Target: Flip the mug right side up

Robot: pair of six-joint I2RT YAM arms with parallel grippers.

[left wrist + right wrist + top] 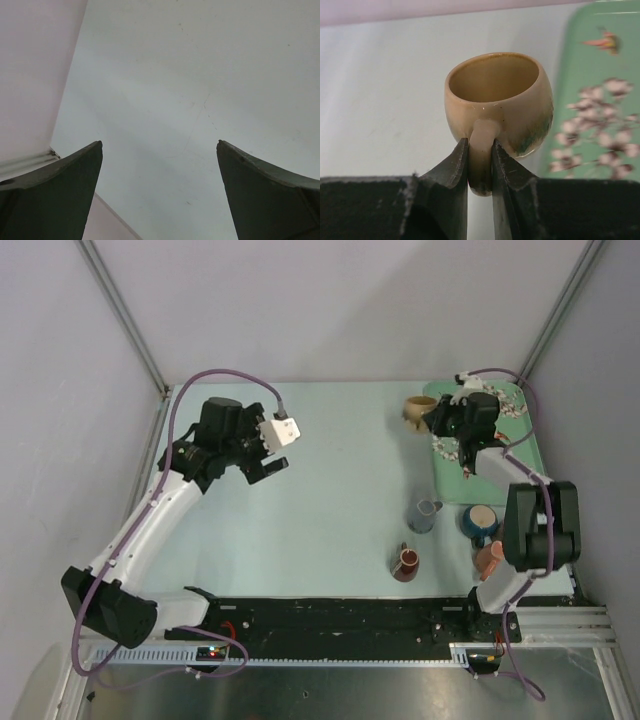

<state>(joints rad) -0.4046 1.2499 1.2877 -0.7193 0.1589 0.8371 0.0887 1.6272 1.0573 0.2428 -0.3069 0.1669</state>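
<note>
A tan glazed mug (497, 95) with a greenish smear is held in the air mouth up, its opening facing upward. My right gripper (480, 150) is shut on the mug's handle, fingers pinching it from both sides. In the top view the mug (418, 410) is at the back right, just left of the green tray (530, 455), with the right gripper (437, 418) beside it. My left gripper (275, 468) is open and empty over the left middle of the table; its wrist view shows only bare table between the fingers (65, 185).
A green floral tray (600, 100) lies right of the tan mug. Near the front right stand a grey mug (424, 515), a dark red mug (406, 563), a blue mug (479, 522) and an orange-pink mug (489, 558). Enclosure walls surround the table.
</note>
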